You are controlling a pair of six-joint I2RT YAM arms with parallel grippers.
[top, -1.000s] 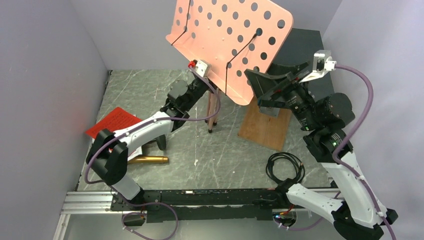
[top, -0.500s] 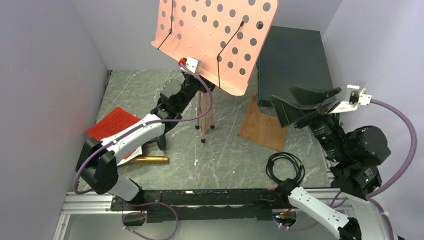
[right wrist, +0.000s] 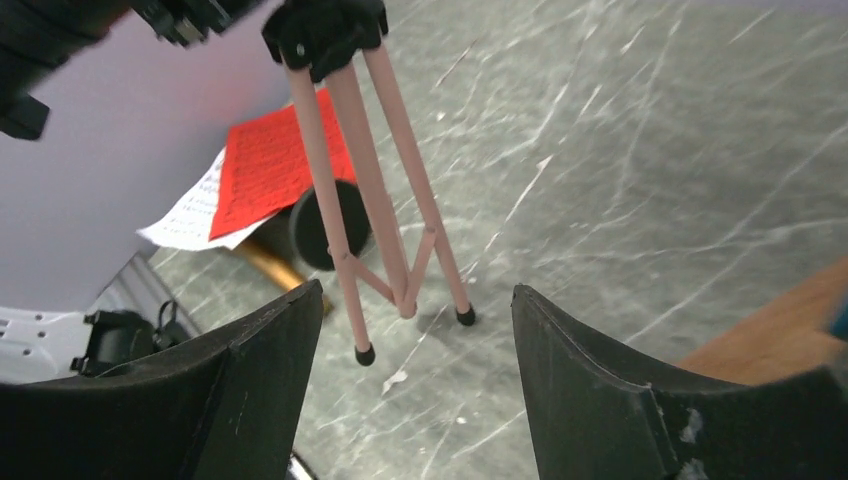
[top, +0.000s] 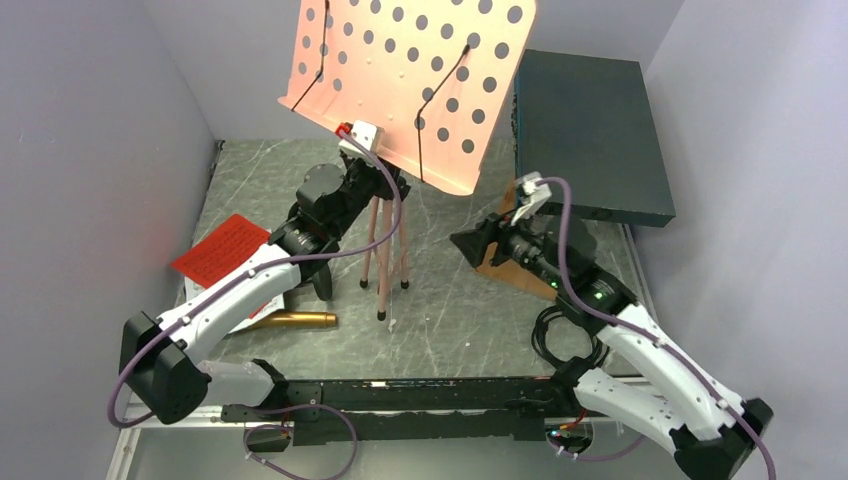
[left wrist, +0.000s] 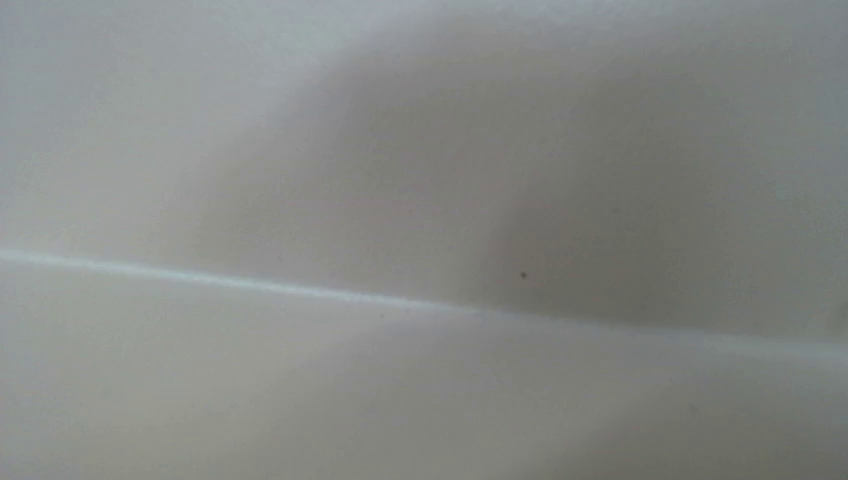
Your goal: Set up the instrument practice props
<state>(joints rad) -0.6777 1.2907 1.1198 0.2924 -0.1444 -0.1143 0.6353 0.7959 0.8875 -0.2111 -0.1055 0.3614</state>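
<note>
A large dark teal box (top: 590, 130) stands at the far right on a wooden board (top: 497, 270). A black cable coil (top: 560, 335) lies on the grey marbled table (top: 440, 310) by the right arm's base. Nothing is seen between the right gripper (top: 475, 245) and the tripod legs (right wrist: 385, 200).

The pink perforated music stand (top: 410, 70) is held tilted at the table's middle. Its desk is raised over the left gripper (top: 388, 185), which is largely hidden beneath it. That gripper is clamped on the shaft, though the left wrist view shows only a blurred pale surface. The right gripper is spread wide with nothing in it. It is aimed at the legs from the right, well apart from them, and in the right wrist view they are framed between its fingers (right wrist: 250, 370).

At the left wall lie a red music sheet (top: 225, 248) and a white music sheet (right wrist: 190, 220), which overlap. The gold microphone (top: 300, 320) and the black round-base mic stand (top: 322, 285) are just beside them, near the left forearm.

Counted are one music stand with three legs drawn close together, one red sheet, at least one white sheet, one microphone, one mic stand, one box, one board and one coil.
</note>
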